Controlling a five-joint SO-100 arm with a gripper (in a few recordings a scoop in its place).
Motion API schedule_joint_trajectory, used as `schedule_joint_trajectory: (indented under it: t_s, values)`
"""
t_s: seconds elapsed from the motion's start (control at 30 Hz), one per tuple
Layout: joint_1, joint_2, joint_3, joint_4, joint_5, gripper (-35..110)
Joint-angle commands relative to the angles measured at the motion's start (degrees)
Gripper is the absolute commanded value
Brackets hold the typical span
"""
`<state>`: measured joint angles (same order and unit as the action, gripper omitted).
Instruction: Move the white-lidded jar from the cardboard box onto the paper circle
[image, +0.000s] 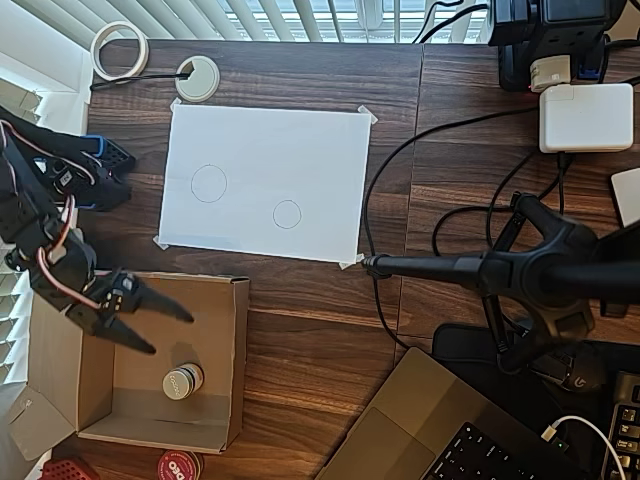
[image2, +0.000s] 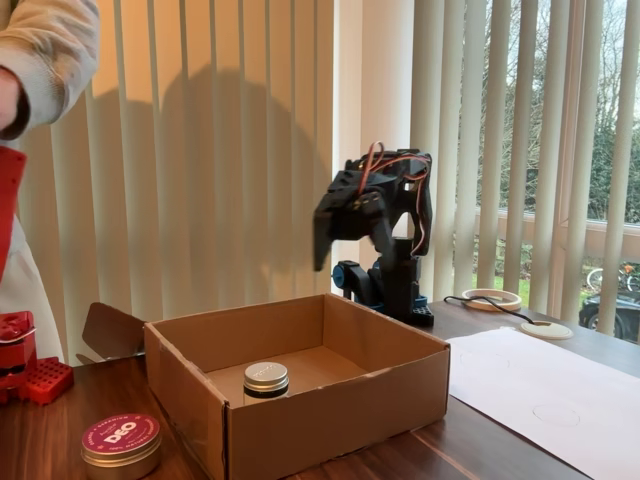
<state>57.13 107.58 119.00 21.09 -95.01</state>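
Jar (image: 183, 380) sits lower left in overhead view, inside box (image: 236, 360); gripper (image: 172, 331) above it, fingers apart, empty. Circle (image: 287, 214) mid-frame on sheet. Fixed view: jar (image2: 265, 378) low centre on box floor, gripper (image2: 322, 240) well above. Risk: finger catching box wall on descent, tipping jar.

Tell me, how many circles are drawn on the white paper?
2. The larger circle is toward the left of the paper sheet in the overhead view; the smaller paper circle sits lower, right of it.

Soft window daylight, sharp focus
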Motion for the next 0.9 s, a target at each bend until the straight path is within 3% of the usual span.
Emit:
schedule_joint_trajectory:
  t_s: [0.0, 0.3, 0.87]
  values:
    - [5.9, -5.8, -6.3, -5.9, -3.6, 41]
    - [11.0, -20.9, -12.6, -14.2, -7.6, 41]
    - [6.1, -31.2, -12.5, -24.0, -6.5, 47]
